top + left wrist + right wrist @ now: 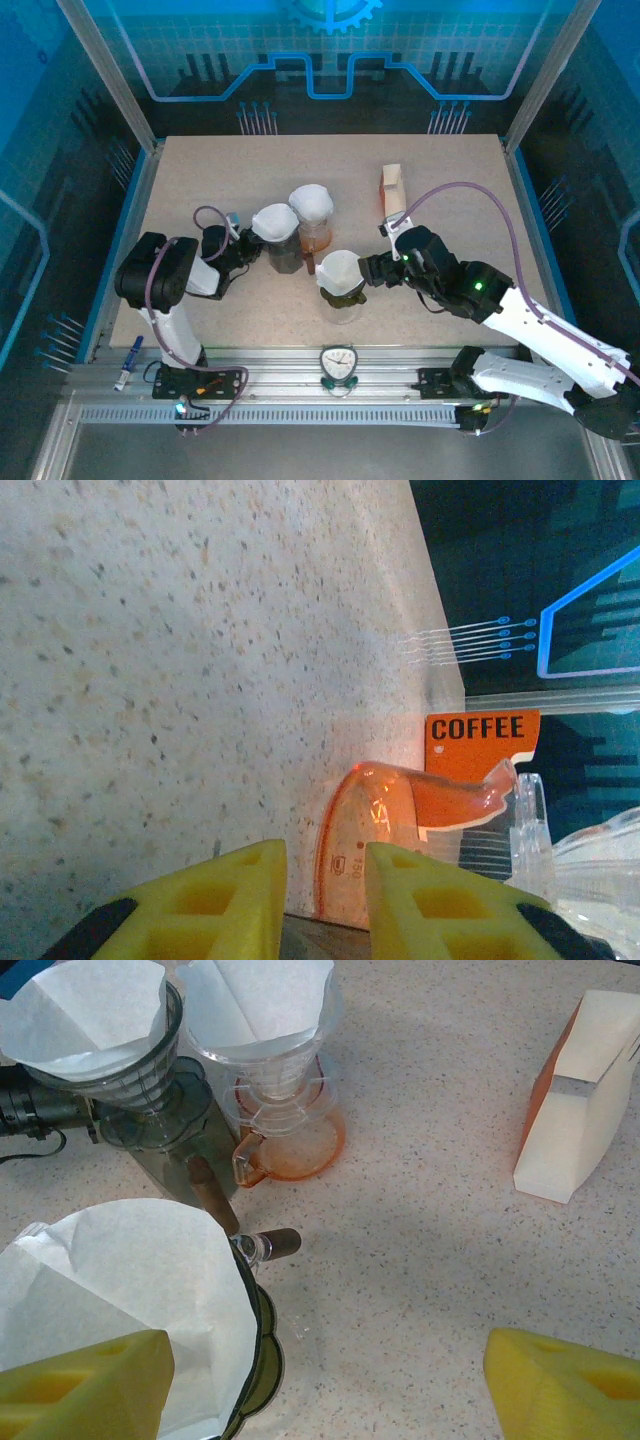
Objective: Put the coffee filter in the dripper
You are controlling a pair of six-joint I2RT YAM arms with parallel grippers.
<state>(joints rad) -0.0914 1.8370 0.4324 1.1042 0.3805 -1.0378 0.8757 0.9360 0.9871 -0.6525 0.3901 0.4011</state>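
A white coffee filter (pixel 130 1280) sits open inside the near dripper (pixel 262 1360), which stands on a glass (pixel 343 303). My right gripper (pixel 325 1390) is open wide just right of that dripper (pixel 340 270); its left finger (pixel 85 1380) overlaps the filter's edge and nothing lies between the fingers. My left gripper (pixel 325 900) stands at the left side of the smoky dark dripper (pixel 277 225). Its fingers are close together, with a dark edge of that dripper's stand between them.
A filter (pixel 85 1010) lines the dark dripper. Behind it, a clear dripper (pixel 260 1000) with a filter tops an orange server (pixel 295 1150). An orange and white COFFEE filter box (pixel 575 1110) lies at the back right. Bare tabletop (pixel 430 1260) spreads between box and drippers.
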